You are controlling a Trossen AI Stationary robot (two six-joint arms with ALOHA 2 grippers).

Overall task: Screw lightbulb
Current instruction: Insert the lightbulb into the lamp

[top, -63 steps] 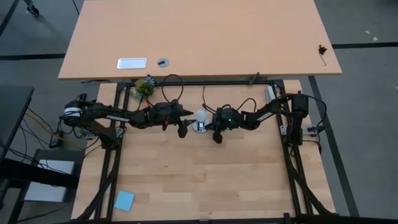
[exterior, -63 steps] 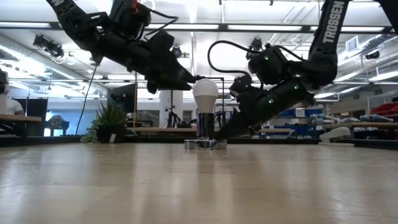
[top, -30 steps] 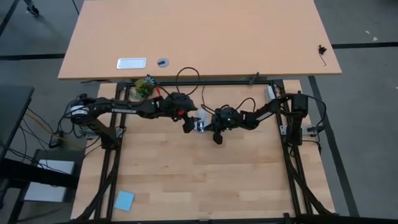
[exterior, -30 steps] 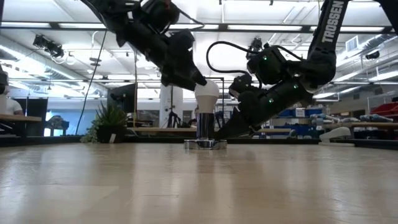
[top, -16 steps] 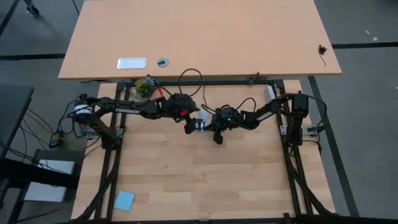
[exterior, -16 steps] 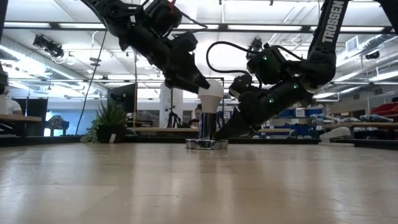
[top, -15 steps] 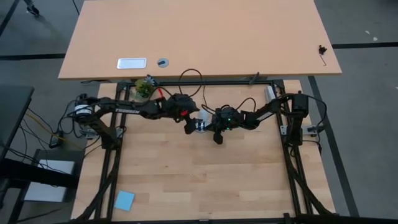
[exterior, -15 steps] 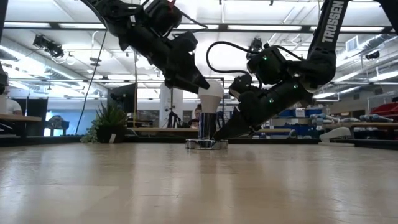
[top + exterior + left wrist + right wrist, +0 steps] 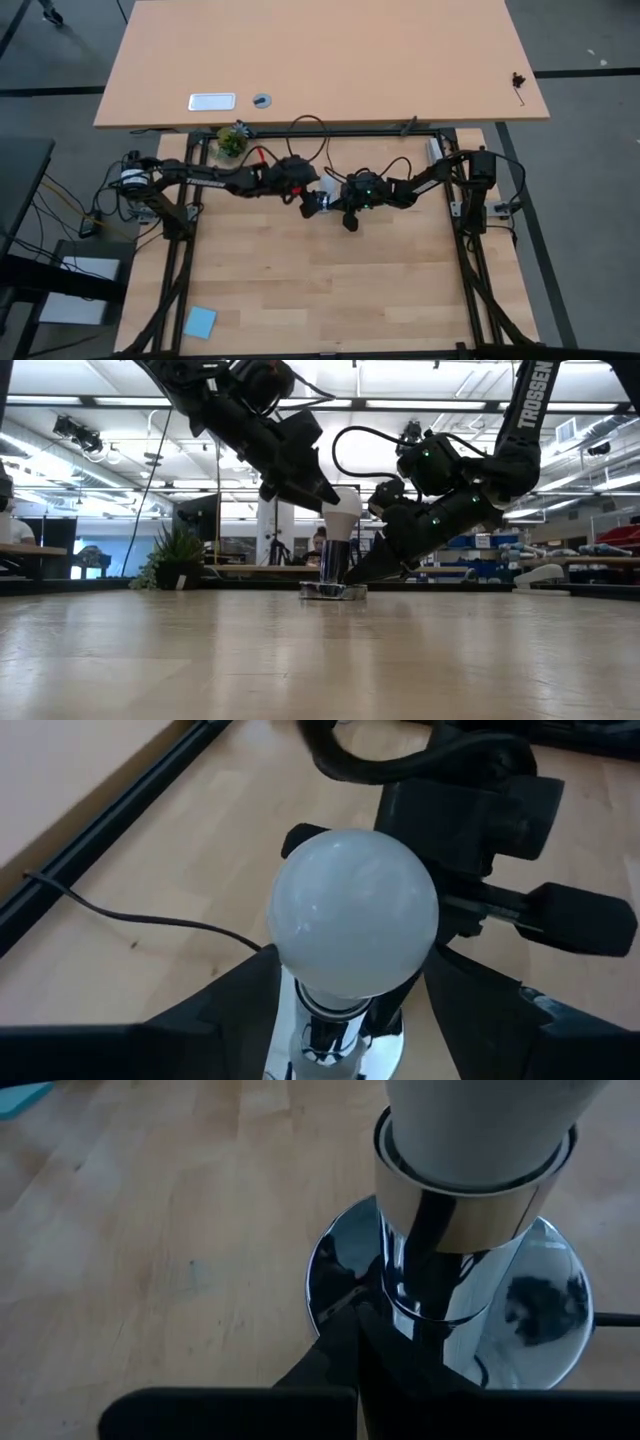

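The white lightbulb (image 9: 355, 910) stands upright in a chrome socket (image 9: 335, 565) on a round chrome base (image 9: 345, 1270) at the table's middle. My left gripper (image 9: 325, 495) reaches in from the table's left, slanting down, and is part open around the bulb. My right gripper (image 9: 360, 1355) comes from the table's right, shut, with its tips on the base at the socket's foot. In the high view both grippers meet over the bulb (image 9: 321, 200), which is mostly hidden there. My left gripper has the bulb's tapering lower half (image 9: 300, 982) between its two fingers (image 9: 235, 1010), one on each side, coming slanting down from the table's left. The bulb stays upright in the socket. My right gripper presses its shut fingers (image 9: 340, 1350) on the base's rim side (image 9: 330, 1295), slanting down from the table's right. The base lies flat on the table.
A thin black cord (image 9: 150, 920) runs from the socket across the table. A blue note (image 9: 200, 322) lies near the front left corner. A small plant (image 9: 232, 142) stands at the far edge, with a second tabletop (image 9: 320, 60) beyond it.
My left gripper has crept a little toward the table's right, further around the bulb. The bulb's head has shifted slightly the same way, while the base has stayed under my right gripper.
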